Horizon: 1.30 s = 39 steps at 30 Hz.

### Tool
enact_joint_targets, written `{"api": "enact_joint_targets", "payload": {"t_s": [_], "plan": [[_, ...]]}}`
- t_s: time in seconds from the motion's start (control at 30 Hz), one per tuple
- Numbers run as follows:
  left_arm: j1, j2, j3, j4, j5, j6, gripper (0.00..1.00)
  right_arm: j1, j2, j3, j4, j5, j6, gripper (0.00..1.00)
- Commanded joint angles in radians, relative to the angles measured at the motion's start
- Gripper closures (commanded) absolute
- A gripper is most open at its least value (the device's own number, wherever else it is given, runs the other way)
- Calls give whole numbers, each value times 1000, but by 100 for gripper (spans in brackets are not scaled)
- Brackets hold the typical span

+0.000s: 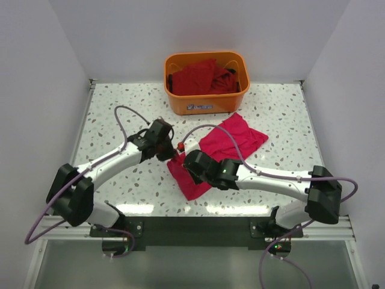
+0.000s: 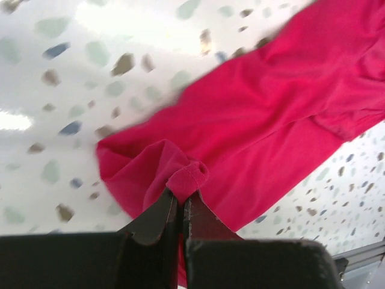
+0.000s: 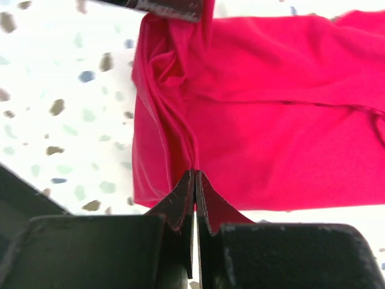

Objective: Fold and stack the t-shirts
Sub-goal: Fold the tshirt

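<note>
Speckled table carries an orange basket at upper middle of the overhead view, darker red shirts heaped inside. Below it, a crimson shirt lies spread mid-frame. The left gripper is clamped on a bunched hem at the shirt's lower-left end. The right gripper pinches a fold just beside it.

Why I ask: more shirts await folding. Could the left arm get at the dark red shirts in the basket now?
Probably not yet: the left gripper is shut on the crimson shirt. After release, the way to the dark red shirts in the basket looks free.
</note>
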Motion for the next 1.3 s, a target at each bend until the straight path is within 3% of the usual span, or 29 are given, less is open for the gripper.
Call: {"api": "enact_joint_targets", "payload": {"t_s": [0.0,0.33,0.53,0.87,0.9,0.93,0.97,1.07,1.1,1.13,1.27], "plan": [[-23,121,157,106,22,86,100,-64,-45,-27,-31,14,-6,100],[-87,483,530,115,-4,126,100,-289,-54,-91,-13,-17,-30,100],[-120,600,683,82,-6,144,100,-397,-65,-119,0,-58,-50,100],[-121,724,778,63,6,153,99,-544,-45,-133,0,-86,-50,100],[-121,729,783,60,-4,150,92,-553,-33,-131,3,-96,-50,100],[-121,736,792,51,-10,149,73,-566,-24,-127,0,-99,-50,100],[-123,738,798,45,-17,149,61,-567,-13,-114,-10,-96,-38,98],[-121,726,808,23,-24,153,29,-569,16,-88,-42,-95,-27,62],[-123,715,803,20,-27,155,10,-570,18,-82,-51,-92,-24,46],[-124,688,789,17,-29,162,0,-570,15,-78,-72,-86,-20,42],[-133,583,720,11,-49,172,0,-570,-42,-74,-89,-76,2,34]]}}
